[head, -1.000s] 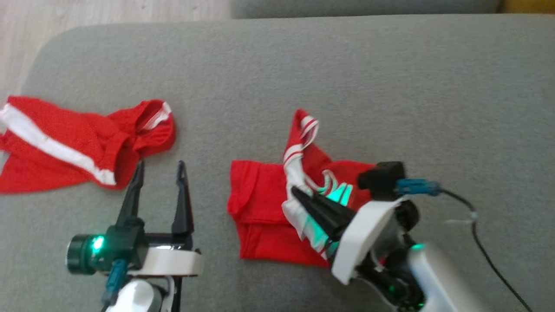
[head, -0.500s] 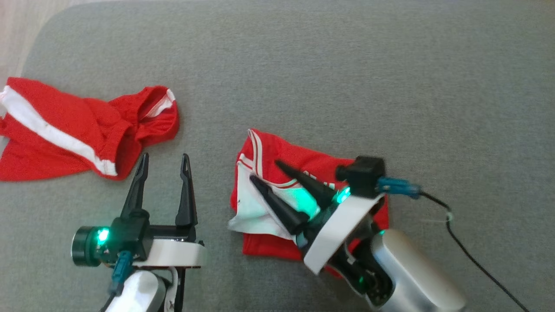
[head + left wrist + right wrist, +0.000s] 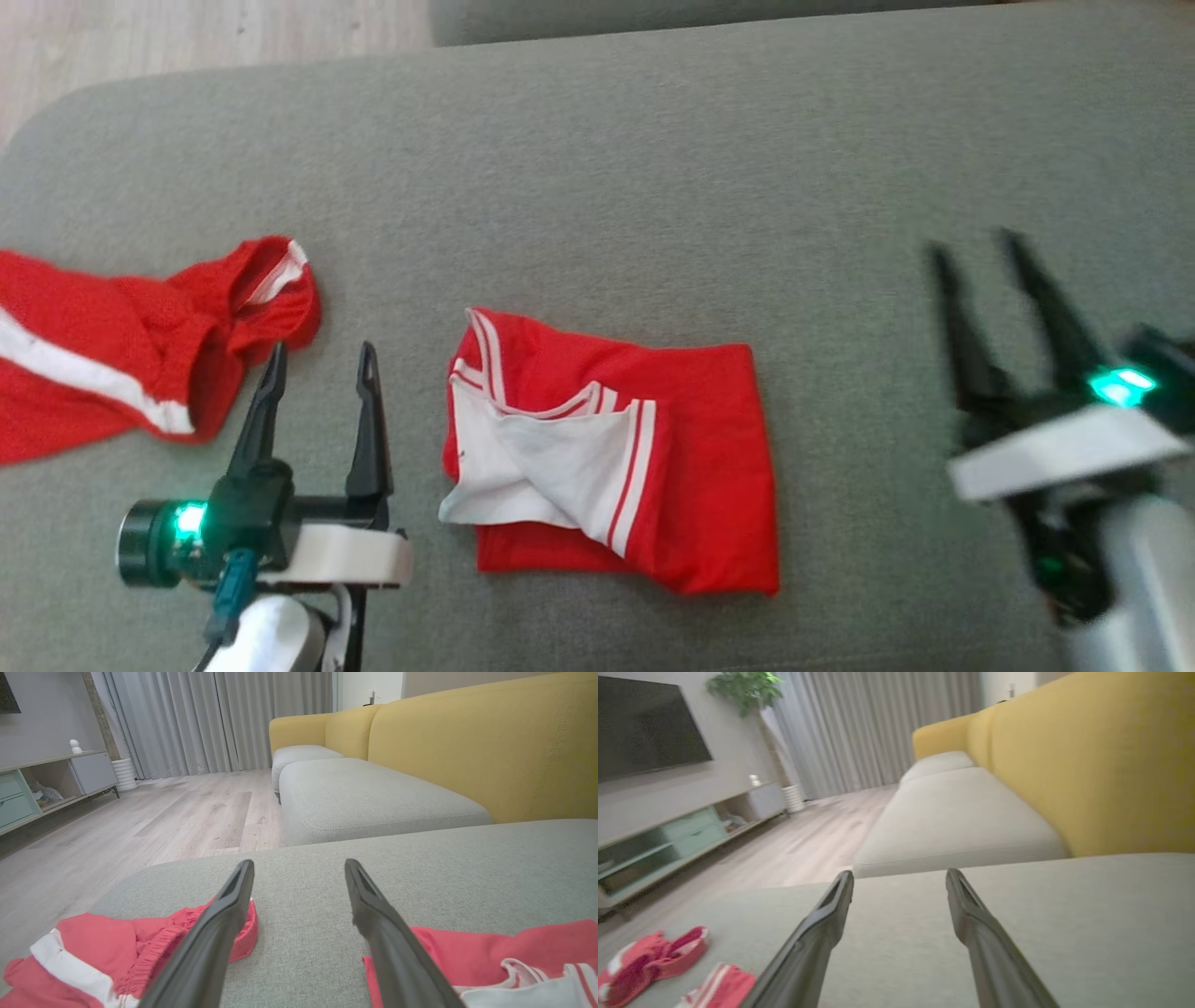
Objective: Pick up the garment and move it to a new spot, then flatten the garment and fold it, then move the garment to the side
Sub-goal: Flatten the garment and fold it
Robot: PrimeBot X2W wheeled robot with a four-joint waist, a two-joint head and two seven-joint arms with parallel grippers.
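My right pincer (image 3: pixel 971 245) had released and drawn back, wide open and empty. The red-and-white fabric garment (image 3: pixel 695 467) lay folded to its left, just beside my open, empty left pincer (image 3: pixel 322 350). I judged only the side move outstanding.

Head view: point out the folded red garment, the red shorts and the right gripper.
Folded red garment (image 3: pixel 709 448), head view, plain red panel.
Red shorts (image 3: pixel 140 317), head view, mesh above the white stripe.
Right gripper (image 3: pixel 971 243), head view, midway between its open fingertips.
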